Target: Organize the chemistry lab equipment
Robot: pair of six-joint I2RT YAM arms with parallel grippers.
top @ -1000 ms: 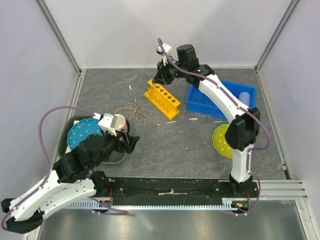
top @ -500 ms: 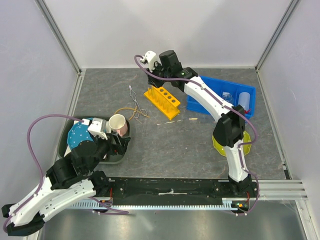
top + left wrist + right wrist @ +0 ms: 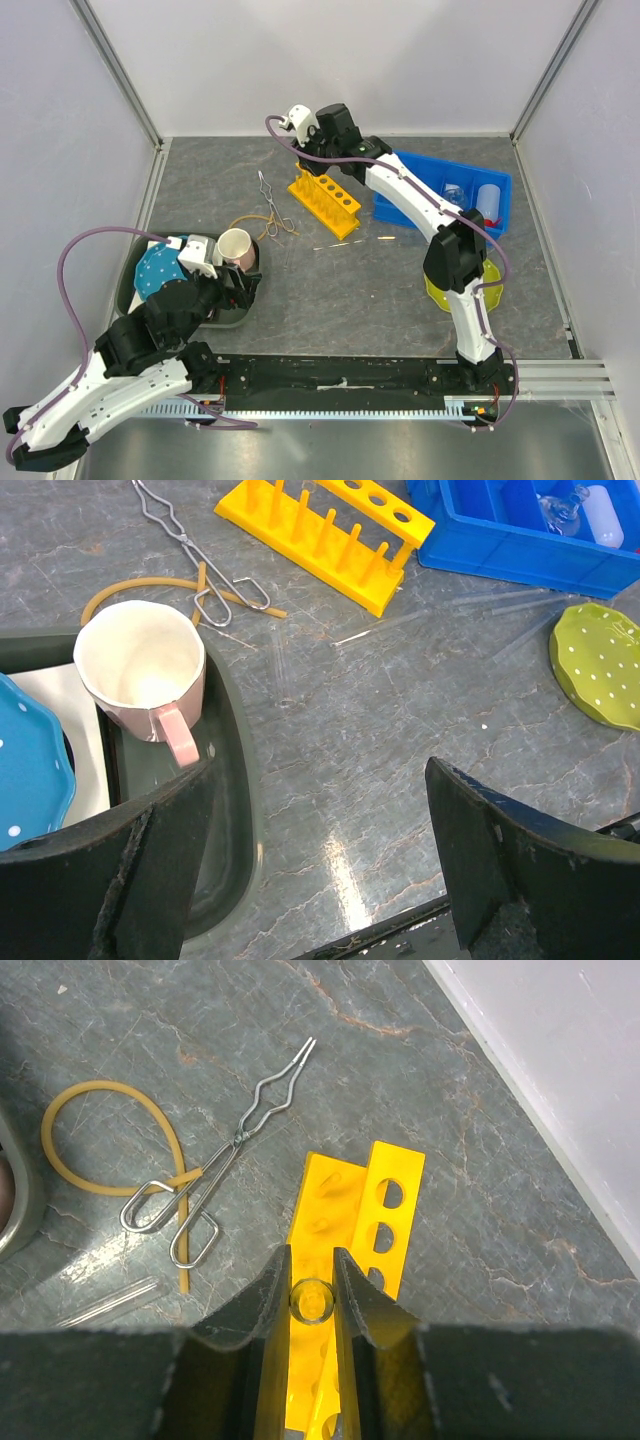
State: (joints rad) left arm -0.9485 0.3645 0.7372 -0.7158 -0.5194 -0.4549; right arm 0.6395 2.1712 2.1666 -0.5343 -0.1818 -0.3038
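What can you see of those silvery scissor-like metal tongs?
The silvery scissor-like metal tongs are thin wire: two loop handles, a crossing pivot, and wavy arms ending in tips close together. They lie flat on the grey stone-look table, beside the yellow holed rack, with their handles crossing the tan rubber loop.

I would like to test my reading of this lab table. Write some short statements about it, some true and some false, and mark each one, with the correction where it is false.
1. The right gripper holds a clear tube over the yellow rack. True.
2. The cream mug stands in the blue bin. False: it stands in the dark tray, beside the blue plate.
3. The left gripper is closed on the mug's handle. False: its jaws stand wide open and hold nothing.
4. The metal tongs lie on the table, overlapping the tan rubber loop. True.
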